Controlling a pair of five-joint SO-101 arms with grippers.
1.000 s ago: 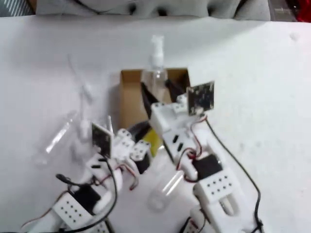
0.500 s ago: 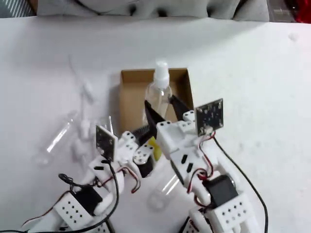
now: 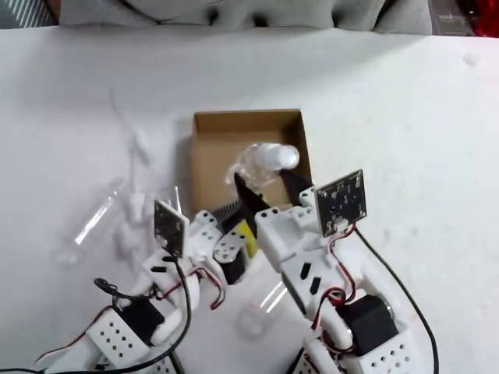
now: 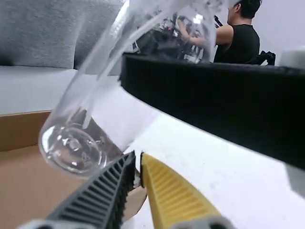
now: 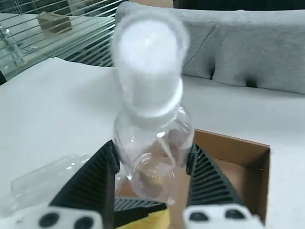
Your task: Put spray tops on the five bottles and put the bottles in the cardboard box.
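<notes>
Spray bottle (image 3: pixel 261 162) clamped at its body by right gripper (image 3: pixel 263 179), tilted over cardboard box (image 3: pixel 207 148), white top blurred. Left gripper (image 3: pixel 231 222) closed at box's near wall; anything pinched between its fingers hard to tell. Uncapped bottle (image 3: pixel 90 222) lying well to one side; second bottle (image 3: pixel 265 302) half hidden beneath arms.

White surface (image 3: pixel 421 101) spanning the high view under even, diffuse light. Along the top edge of the frame runs a grey cushioned sofa (image 3: pixel 234 12). A slatted blind (image 3: pixel 19 12) occupies the upper left corner, a red object (image 3: pixel 479 15) the upper right. The right wrist view shows the sofa (image 5: pixel 248 52) behind the surface, with the blind (image 5: pixel 43 24) beside it.
</notes>
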